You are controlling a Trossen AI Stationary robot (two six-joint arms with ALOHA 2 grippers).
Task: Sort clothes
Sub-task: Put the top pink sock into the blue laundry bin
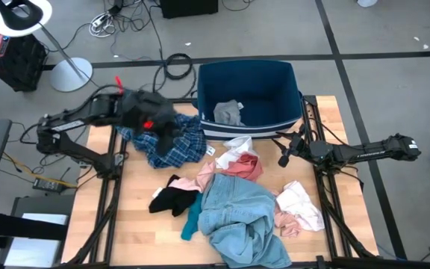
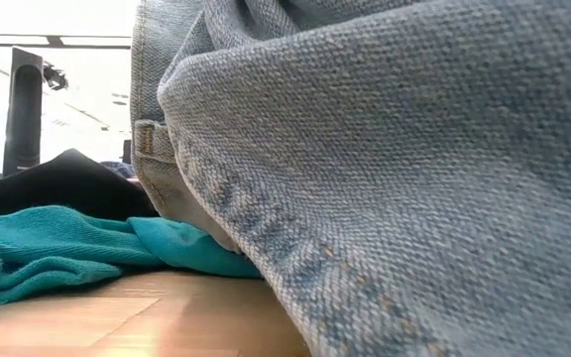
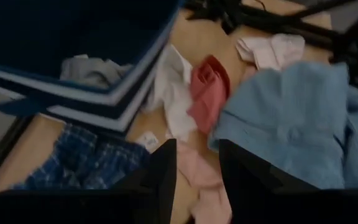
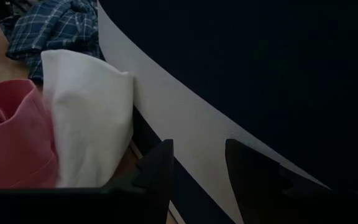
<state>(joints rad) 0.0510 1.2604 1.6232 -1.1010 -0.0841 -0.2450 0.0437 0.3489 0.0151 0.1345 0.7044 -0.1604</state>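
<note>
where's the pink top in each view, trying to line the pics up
High view: pink top mid-table, just in front of the blue bin.
Low view: not in it; denim fills the frame.
Left wrist view: centre, beside the white garment.
Right wrist view: lower left, against the white garment.
Shared landmark: the white garment touching it, by the bin.

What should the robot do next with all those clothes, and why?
Probably lower the left hand onto the plaid shirt just below it. Its fingers are open and empty, and only one grey garment lies in the blue bin.
</note>
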